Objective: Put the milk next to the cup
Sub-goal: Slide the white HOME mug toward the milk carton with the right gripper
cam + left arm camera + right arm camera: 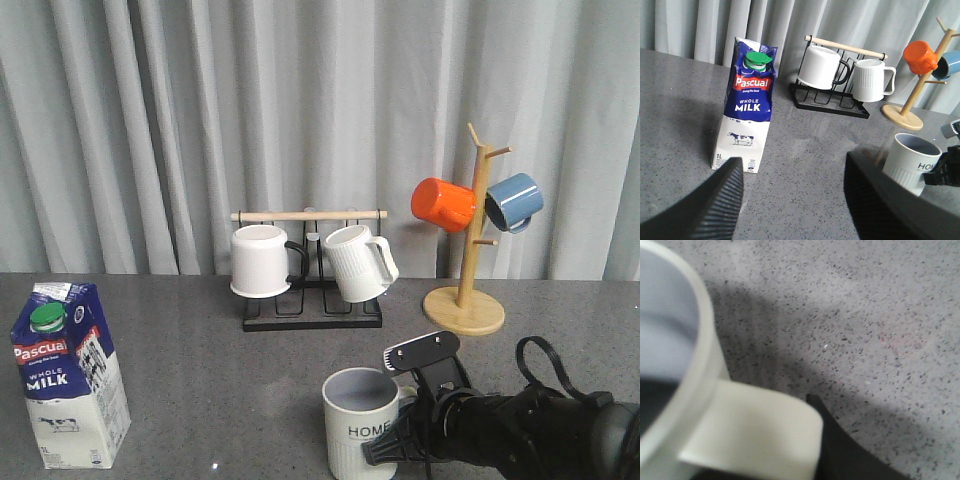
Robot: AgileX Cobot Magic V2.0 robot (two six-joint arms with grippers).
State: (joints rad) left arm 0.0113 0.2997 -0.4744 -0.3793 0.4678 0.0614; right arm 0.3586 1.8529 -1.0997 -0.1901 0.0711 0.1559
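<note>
Nearest the front camera, the right end effector [400,435] sits at the handle side of the cup [358,425]. The right wrist view shows the cream handle close up with a dark finger beside it, but whether the fingers are clamped on the handle I cannot tell. The cup stands upright on the tabletop [200,350] at about 6 o'clock in the front view, "HOME" lettering facing the camera.

The left end effector [792,200] is spread wide and holds nothing; its two ribbed fingers [710,200] frame bare tabletop, with the milk [747,107] standing upright just beyond them. In the front view the milk [68,375] is at about 8 o'clock, well apart from the cup.

The step in hand looks like the right gripper taking hold of the cup's handle. The carton is tall and narrow, so to grasp it I would advance with the fingers level, straddle the white lower body rather than the gabled top, and close squarely on opposite flat faces. Squeezing too hard could dent the card. Carry it low toward the cup's free side, away from the right arm.
</note>
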